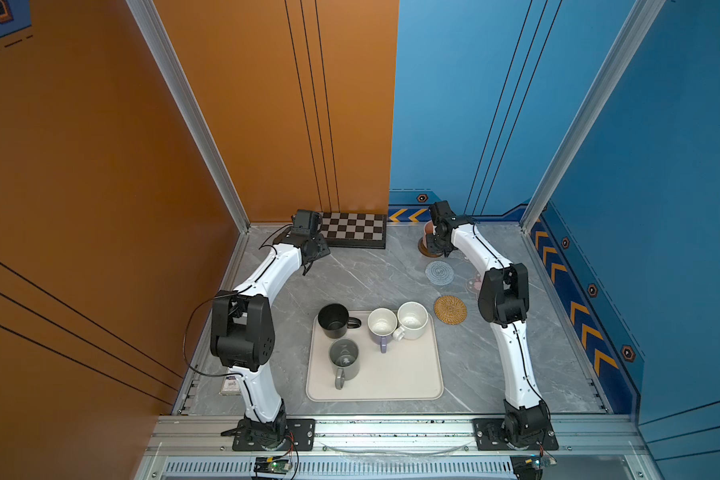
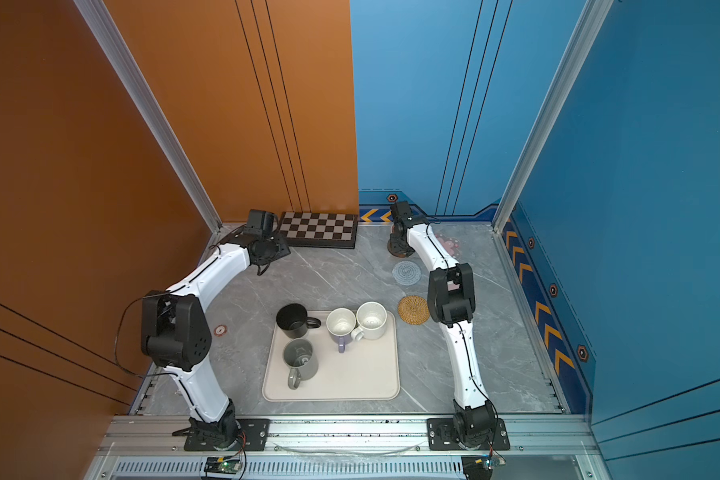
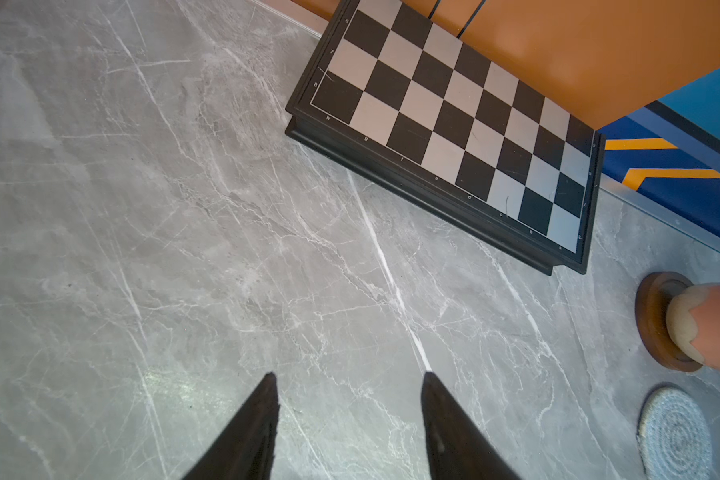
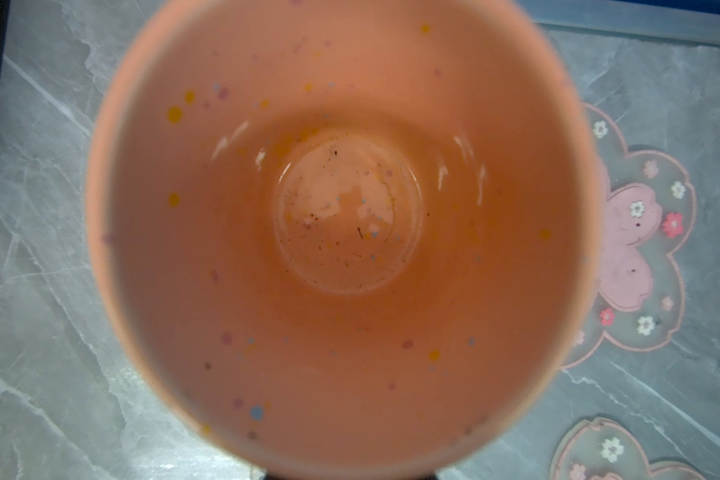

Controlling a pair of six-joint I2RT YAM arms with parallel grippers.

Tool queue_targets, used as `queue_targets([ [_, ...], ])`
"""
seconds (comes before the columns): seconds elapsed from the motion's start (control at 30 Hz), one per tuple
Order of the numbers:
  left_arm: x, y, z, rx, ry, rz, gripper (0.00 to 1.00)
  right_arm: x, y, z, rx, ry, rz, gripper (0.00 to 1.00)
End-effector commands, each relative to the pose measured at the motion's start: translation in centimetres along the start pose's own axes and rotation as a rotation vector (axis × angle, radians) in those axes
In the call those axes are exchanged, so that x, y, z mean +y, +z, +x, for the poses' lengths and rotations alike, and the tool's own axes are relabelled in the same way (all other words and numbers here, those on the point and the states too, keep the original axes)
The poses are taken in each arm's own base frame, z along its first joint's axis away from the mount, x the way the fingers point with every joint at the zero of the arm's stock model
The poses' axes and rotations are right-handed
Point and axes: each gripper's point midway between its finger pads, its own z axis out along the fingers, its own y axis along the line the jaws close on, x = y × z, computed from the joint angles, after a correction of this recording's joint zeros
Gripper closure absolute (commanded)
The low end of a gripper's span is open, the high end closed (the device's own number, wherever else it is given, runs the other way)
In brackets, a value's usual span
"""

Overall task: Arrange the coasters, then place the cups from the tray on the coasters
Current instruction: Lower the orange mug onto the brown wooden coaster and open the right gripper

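A peach-orange cup (image 4: pixel 350 208) stands on the dark-brown wooden coaster (image 3: pixel 651 324) at the back of the table, and my right gripper (image 1: pixel 435 243) is shut on this cup from above. Its fingers are mostly hidden by the cup. My left gripper (image 3: pixel 348 376) hangs open and empty over bare table near the back left. The cream tray (image 1: pixel 391 386) holds a black cup (image 1: pixel 333 320), a grey cup (image 1: pixel 344 359), a lavender cup (image 1: pixel 382 324) and a speckled cream cup (image 1: pixel 412 320). A light-blue crochet coaster (image 1: pixel 439 272) and a rattan coaster (image 1: pixel 450 308) lie right of centre. Two pink flower coasters (image 4: pixel 641 232) (image 4: pixel 607 453) lie beside the peach cup.
A black-and-grey chequered board (image 1: pixel 354 230) lies against the back wall between the two grippers. Orange and blue walls close in the table on three sides. The right arm's elbow (image 1: pixel 504 295) hangs over the coasters' right side.
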Motion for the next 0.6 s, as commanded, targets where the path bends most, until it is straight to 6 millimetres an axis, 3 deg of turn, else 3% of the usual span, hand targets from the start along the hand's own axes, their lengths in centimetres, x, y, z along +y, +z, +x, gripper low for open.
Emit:
queue_targets([
  [0.0,-0.07,0.41,-0.28,0.008,0.006,0.008,0.44,-0.31,-1.7,-3.34,-0.108,0.054,-0.021,1.0],
  [0.57,-0.25,0.5,-0.23,0.014,0.001,0.014,0.44,-0.13,-1.05,-3.11,-0.096,0.069,-0.052,1.0],
])
